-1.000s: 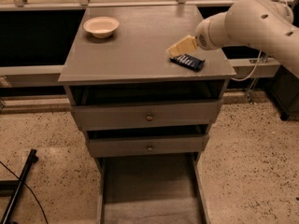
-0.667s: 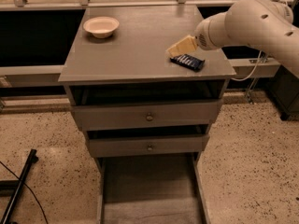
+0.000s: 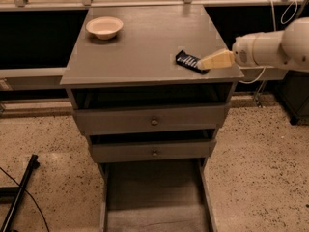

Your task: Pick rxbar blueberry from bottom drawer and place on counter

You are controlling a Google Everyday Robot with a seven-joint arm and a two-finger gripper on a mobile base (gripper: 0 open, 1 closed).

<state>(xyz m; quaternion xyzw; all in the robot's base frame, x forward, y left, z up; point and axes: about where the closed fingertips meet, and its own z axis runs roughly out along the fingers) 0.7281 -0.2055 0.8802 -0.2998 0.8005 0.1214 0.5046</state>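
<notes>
Seemingly we are reaching: the bar (image 3: 186, 59) lies on the bench (image 3: 145, 42), our hand (image 3: 203, 64) at its end, its grip open; next, close on the bar and lift.

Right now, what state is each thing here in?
rxbar blueberry: lying flat on the counter, near its front right corner.
bowl: upright on the counter's back left, looks empty.
bottom drawer: pulled out, nothing visible inside.
gripper: at the bar's right end, low over the counter.
</notes>
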